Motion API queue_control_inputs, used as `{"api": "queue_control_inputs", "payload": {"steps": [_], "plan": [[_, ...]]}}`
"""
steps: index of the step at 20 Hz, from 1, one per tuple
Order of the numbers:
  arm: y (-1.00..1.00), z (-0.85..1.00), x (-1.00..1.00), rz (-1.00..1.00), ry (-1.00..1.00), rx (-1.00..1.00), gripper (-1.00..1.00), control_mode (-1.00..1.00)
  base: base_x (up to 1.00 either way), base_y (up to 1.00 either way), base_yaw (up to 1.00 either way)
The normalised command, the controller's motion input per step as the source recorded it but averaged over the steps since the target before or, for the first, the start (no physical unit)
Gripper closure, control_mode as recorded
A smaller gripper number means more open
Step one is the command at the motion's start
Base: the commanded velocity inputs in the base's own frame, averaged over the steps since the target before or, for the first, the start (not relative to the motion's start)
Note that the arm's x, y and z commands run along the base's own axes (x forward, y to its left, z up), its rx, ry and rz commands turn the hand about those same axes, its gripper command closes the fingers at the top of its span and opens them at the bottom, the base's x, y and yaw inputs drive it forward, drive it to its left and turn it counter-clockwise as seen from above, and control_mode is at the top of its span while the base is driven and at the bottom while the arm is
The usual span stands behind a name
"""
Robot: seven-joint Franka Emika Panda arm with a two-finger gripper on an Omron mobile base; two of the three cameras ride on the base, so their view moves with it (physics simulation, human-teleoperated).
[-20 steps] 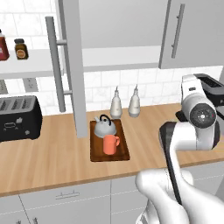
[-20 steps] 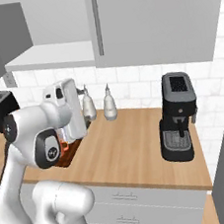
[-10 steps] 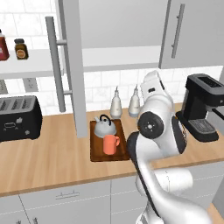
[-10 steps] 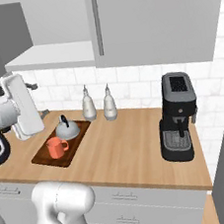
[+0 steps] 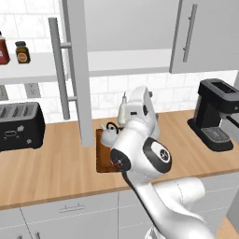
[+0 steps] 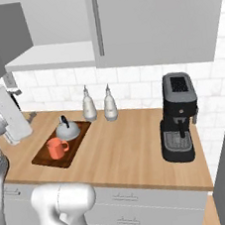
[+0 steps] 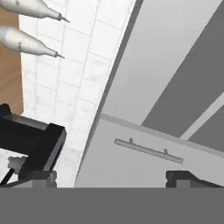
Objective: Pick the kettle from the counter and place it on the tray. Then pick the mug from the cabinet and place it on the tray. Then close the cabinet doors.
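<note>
The silver-grey kettle (image 6: 67,130) and the orange mug (image 6: 56,148) both stand on the dark-brown tray (image 6: 43,159), which lies on the wooden counter (image 6: 124,153). In the left base view the kettle (image 5: 108,134) shows on the tray (image 5: 101,158) and my arm hides the mug. My hand (image 5: 139,106) hangs high in front of the tray. My gripper (image 7: 112,180) is open with nothing between its fingers. The cabinet's left door (image 5: 77,70) stands open edge-on over the white shelf (image 5: 126,60). Its right door (image 5: 205,32) lies flat and shut.
Two white bottles (image 6: 88,105) (image 6: 109,103) stand by the tiled wall behind the tray. A black coffee machine (image 6: 179,116) sits at the counter's right end and a black toaster (image 5: 18,126) at its left. Jars (image 5: 21,51) stand on the left shelf.
My arm has swung to the left, carrying the open hand with it, still in front of the tray. Kettle, mug and doors have not moved.
</note>
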Motion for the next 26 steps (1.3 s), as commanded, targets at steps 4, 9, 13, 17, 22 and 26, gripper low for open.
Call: {"api": "queue_control_inputs", "payload": {"steps": [4, 9, 13, 17, 22, 26], "plan": [[0.22, -0.20, 0.23, 0.00, -0.38, -0.03, -1.00, -1.00, 0.00, 0.00, 0.00], [0.52, 0.03, -0.15, -0.16, -0.26, -0.10, -1.00, -1.00, 0.00, 0.00, 0.00], [0.52, -0.13, 0.09, -0.13, -0.08, -0.07, -1.00, -1.00, 0.00, 0.00, 0.00], [0.61, -0.03, 0.01, -0.12, -0.03, -0.05, -1.00, -1.00, 0.00, 0.00, 0.00], [0.76, -0.12, 0.04, -0.07, 0.00, -0.09, -1.00, -1.00, 0.00, 0.00, 0.00], [0.50, -0.29, 0.27, 0.00, 0.00, -0.02, -1.00, -1.00, 0.00, 0.00, 0.00]]}}
